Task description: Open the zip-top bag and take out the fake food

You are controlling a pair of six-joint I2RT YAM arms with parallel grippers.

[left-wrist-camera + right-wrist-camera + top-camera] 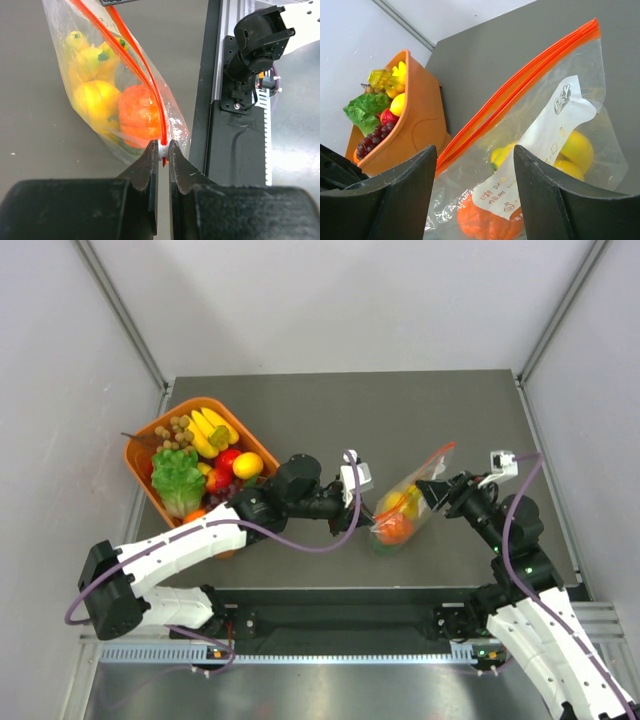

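The zip-top bag (405, 508) is held up above the dark table, its orange-red zip strip (142, 70) running along its upper edge. Inside it is fake food: an orange round fruit (140, 114) and yellow pieces (95, 97). My left gripper (163, 150) is shut on the small white slider at the near end of the zip strip. My right gripper (475, 150) is open beside the bag's middle. Its fingers stand on either side of the bag's clear wall, below the strip (520, 82), with the orange fruit (480, 225) and a yellow piece (575, 147) showing through.
An orange basket (140, 445) at the table's back left holds lettuce (178, 480), grapes, bananas and other toy food. In the right wrist view this basket (415, 115) is just behind the bag. A black-and-silver rail (220, 125) runs along the table's near edge.
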